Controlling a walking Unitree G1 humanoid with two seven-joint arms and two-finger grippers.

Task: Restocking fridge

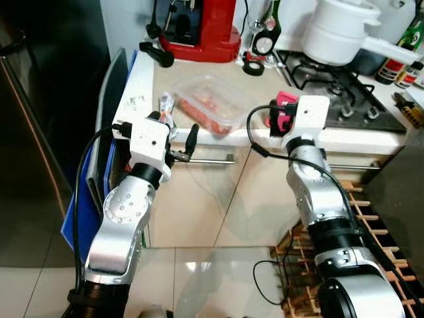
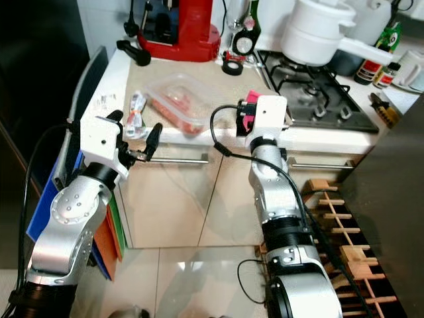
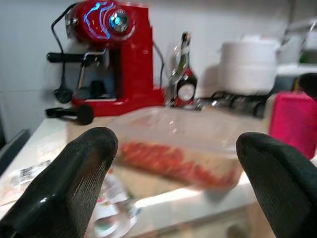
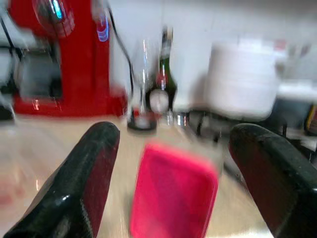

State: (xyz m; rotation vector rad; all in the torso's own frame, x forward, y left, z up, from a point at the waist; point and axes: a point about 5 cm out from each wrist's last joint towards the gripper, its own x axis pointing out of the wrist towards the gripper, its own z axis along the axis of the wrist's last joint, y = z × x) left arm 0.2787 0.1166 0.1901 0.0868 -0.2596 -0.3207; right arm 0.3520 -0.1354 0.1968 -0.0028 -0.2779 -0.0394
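Beige stone worktop (image 1: 199, 73) over pale cabinet fronts, bearing all items below. Black gas hob (image 1: 331, 86) at the robot's right, carrying a white lidded saucepan (image 1: 341, 30). Red espresso machine (image 1: 202, 26) at the back edge, a dark green bottle (image 1: 271, 26) just beside it. Clear plastic tray of red food (image 1: 212, 99), shallow and rectangular, lying near the front edge between the two arms; its long axis runs diagonally, from the far left toward the near right. Small crumpled foil-and-paper packet (image 1: 165, 105) just beside the tray's left end. Small bright pink box (image 1: 283, 111) at the front edge, directly ahead of the right gripper (image 4: 171, 171), whose fingers stand wide on either side of it, apart from it, holding nothing. Left gripper (image 3: 178, 163) spread wide and empty at the worktop edge, the tray straight ahead between its fingers and near. Judgement: the left arm is nearer the tray, the right arm nearer the pink box; each would need only a short forward reach before closing.
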